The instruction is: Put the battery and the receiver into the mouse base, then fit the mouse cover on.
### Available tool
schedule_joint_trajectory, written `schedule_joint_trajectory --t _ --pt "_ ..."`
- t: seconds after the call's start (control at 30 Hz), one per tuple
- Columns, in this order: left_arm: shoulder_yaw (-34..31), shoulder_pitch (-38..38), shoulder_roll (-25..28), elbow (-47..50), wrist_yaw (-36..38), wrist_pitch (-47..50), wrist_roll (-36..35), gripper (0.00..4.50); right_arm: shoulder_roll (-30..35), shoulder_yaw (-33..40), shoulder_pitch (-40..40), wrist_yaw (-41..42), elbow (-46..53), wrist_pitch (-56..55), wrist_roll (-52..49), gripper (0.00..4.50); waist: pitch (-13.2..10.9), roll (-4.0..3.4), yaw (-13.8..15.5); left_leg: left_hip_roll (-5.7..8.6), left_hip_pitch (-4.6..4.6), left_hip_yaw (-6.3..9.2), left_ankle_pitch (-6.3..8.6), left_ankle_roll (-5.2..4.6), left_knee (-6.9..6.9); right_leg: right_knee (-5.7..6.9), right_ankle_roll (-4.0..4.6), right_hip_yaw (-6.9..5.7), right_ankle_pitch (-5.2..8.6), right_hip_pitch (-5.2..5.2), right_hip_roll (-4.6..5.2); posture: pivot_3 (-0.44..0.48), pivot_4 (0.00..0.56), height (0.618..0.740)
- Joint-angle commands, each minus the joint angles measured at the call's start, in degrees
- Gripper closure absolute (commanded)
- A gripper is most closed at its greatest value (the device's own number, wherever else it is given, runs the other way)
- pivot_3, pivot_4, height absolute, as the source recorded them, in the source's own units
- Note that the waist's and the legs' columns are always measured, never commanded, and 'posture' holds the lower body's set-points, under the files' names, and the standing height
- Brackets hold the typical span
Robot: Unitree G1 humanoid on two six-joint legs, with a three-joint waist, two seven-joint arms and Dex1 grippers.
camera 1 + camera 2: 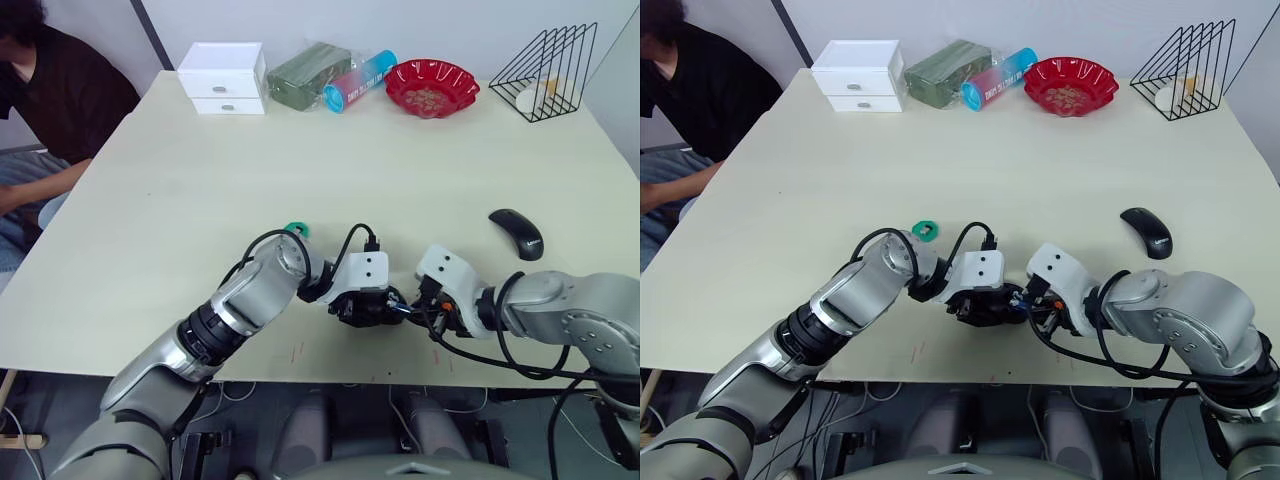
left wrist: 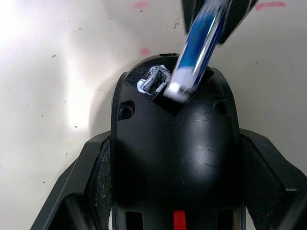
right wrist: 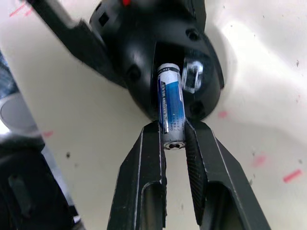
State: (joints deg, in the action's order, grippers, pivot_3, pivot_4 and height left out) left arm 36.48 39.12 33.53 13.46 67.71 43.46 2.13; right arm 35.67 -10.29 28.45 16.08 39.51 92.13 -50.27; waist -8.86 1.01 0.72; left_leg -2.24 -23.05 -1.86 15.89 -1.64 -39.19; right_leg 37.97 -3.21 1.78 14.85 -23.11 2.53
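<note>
My left gripper (image 2: 175, 143) is shut on the mouse base (image 2: 172, 158), a black oval body with a red part showing, held near the table's front edge (image 1: 362, 305). My right gripper (image 3: 172, 129) is shut on the battery (image 3: 170, 100), a slim blue cylinder with silvery ends. The battery is tilted, and its far end is pushed into the open bay at the base's rounded end. A small silvery piece (image 2: 153, 82) sits in a recess beside that end; I cannot tell whether it is the receiver. The mouse cover (image 1: 516, 233), a glossy black shell, lies on the table to the right.
A green toothed disc (image 1: 297, 230) lies just behind my left wrist. Along the far edge stand a white drawer box (image 1: 225, 78), a green pack (image 1: 308, 75), a blue-pink tube (image 1: 360, 80), a red bowl (image 1: 432, 87) and a wire rack (image 1: 545, 75). A person (image 1: 50, 90) sits at far left.
</note>
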Motion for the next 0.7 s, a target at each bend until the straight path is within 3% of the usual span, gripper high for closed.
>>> schedule_joint_trajectory --t 0.03,0.23,0.27,0.33,0.47,0.7 --pt "1.8 -1.0 -0.3 0.0 -0.3 1.3 0.2 1.59 -0.5 -1.2 0.7 -3.3 -1.1 0.4 -2.8 4.43 0.0 0.00 0.0 0.00 0.00 0.00 0.00 0.00 0.00 0.00 0.00 0.00 0.00 0.00 0.00 0.000 0.150 0.740" --pt "1.8 -1.3 -0.2 0.5 -0.7 2.0 0.0 1.59 -3.5 -1.9 1.1 -9.5 -3.9 0.4 -5.3 4.43 0.1 0.10 -0.1 0.00 0.01 0.01 0.00 0.00 0.01 0.01 0.00 -0.01 0.00 0.00 0.00 0.000 0.150 0.740" --pt "1.8 -1.3 -0.2 0.6 -0.7 2.1 0.0 1.59 -3.6 -1.8 1.3 -10.2 -4.1 0.4 -5.7 3.63 0.1 0.10 -0.1 0.00 0.02 0.01 0.00 0.00 0.00 0.01 0.00 -0.01 0.00 0.01 0.00 0.000 0.150 0.740" --pt "1.8 -1.4 -0.1 0.8 -0.8 2.2 0.0 1.59 -4.0 -1.3 1.3 -11.0 -4.2 0.4 -7.0 3.16 0.1 0.09 -0.1 0.00 0.02 0.01 0.00 0.00 0.01 0.01 0.00 -0.01 0.00 0.01 0.00 0.000 0.150 0.740" --pt "1.9 -1.3 -0.2 0.8 -0.7 2.2 0.0 1.59 -4.1 0.8 1.0 -11.4 -4.5 0.4 -9.9 1.63 0.1 0.11 -0.1 0.00 -0.01 0.02 0.00 0.00 0.01 0.00 0.00 -0.02 0.00 0.00 0.00 0.000 0.150 0.740" --pt "1.8 -1.3 -0.2 0.6 -0.8 2.1 -0.1 1.59 -0.7 7.1 -1.4 -7.5 -1.2 0.4 -13.2 1.50 0.1 0.10 0.1 0.00 -0.06 0.07 0.00 0.00 0.03 -0.03 0.01 -0.08 0.00 -0.01 0.01 0.000 0.150 0.740"
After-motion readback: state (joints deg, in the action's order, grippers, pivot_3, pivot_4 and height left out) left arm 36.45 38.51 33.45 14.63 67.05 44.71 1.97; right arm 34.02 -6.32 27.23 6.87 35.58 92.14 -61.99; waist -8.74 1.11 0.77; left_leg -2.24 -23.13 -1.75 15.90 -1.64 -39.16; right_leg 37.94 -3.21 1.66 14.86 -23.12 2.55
